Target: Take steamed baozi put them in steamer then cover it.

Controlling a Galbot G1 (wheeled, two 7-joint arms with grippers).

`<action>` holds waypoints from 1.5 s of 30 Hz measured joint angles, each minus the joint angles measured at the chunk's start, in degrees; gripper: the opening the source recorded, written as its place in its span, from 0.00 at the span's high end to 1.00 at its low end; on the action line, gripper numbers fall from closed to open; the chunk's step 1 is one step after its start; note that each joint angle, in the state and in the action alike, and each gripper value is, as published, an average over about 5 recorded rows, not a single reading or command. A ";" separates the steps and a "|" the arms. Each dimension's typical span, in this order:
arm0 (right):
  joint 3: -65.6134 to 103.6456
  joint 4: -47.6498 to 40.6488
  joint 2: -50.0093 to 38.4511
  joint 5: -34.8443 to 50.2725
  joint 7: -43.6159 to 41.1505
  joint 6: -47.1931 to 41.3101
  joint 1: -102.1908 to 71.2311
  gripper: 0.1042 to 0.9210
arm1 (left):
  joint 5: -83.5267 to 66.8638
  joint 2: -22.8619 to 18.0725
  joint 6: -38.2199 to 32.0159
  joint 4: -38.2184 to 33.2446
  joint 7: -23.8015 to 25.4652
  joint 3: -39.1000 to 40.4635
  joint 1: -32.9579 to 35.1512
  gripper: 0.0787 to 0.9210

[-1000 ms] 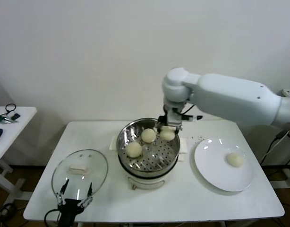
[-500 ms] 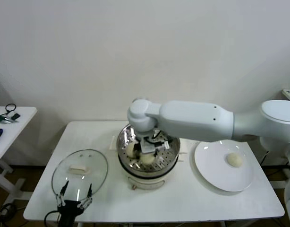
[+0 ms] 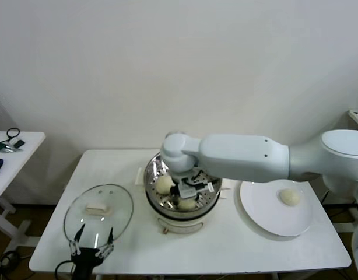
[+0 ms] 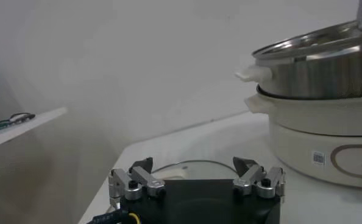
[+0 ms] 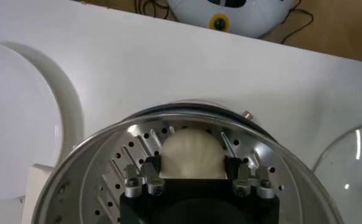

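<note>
Sitting on the perforated tray of the steamer (image 3: pixel 167 217), a smooth cream baozi (image 5: pixel 192 153) is flanked by the spread fingers of the right tool (image 5: pixel 193 180). A white tabletop (image 3: pixel 237 245) before a white wall is seen. The left tool (image 3: pixel 91 251) is held open near the cover (image 3: pixel 99 213).

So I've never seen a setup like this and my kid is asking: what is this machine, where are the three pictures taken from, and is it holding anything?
It is a two-armed robot. One camera looks down from its head; one sits on each wrist. On the white table stand a steel steamer holding baozi, a glass lid and a white plate with one baozi. The right gripper reaches into the steamer, its fingers on either side of a baozi; whether they still grip it is unclear. The left gripper waits open near the lid.
</note>
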 measured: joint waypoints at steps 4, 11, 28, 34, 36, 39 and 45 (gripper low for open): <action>0.46 -0.18 -0.16 -0.45 0.07 0.39 -0.19 0.13 | -0.01 -0.05 0.20 0.02 -0.07 0.01 -0.26 0.12; 1.75 -0.46 -1.18 -0.76 0.13 1.25 0.27 0.12 | -0.01 -0.06 0.24 0.08 -0.11 0.04 -0.17 0.12; -3.32 -5.20 -11.61 11.98 11.10 -8.31 12.68 0.12 | 0.16 0.02 0.32 -0.18 0.04 -0.01 0.10 0.12; -9.52 -5.92 -18.39 22.38 15.23 -18.85 17.32 0.12 | -0.02 0.00 0.19 -0.40 0.05 -0.19 0.64 0.12; -10.79 -6.27 -20.97 25.06 15.90 -22.12 17.91 0.12 | -0.20 0.00 0.21 -0.56 0.05 -0.22 0.75 0.12; -11.71 -7.10 -24.99 27.66 16.23 -26.11 17.62 0.12 | -0.38 -0.14 0.37 -0.95 0.05 -0.20 0.72 0.12; -8.74 -10.13 -32.06 28.18 15.00 -30.92 11.72 0.12 | -0.30 -0.38 0.78 -1.68 0.05 0.02 0.43 0.12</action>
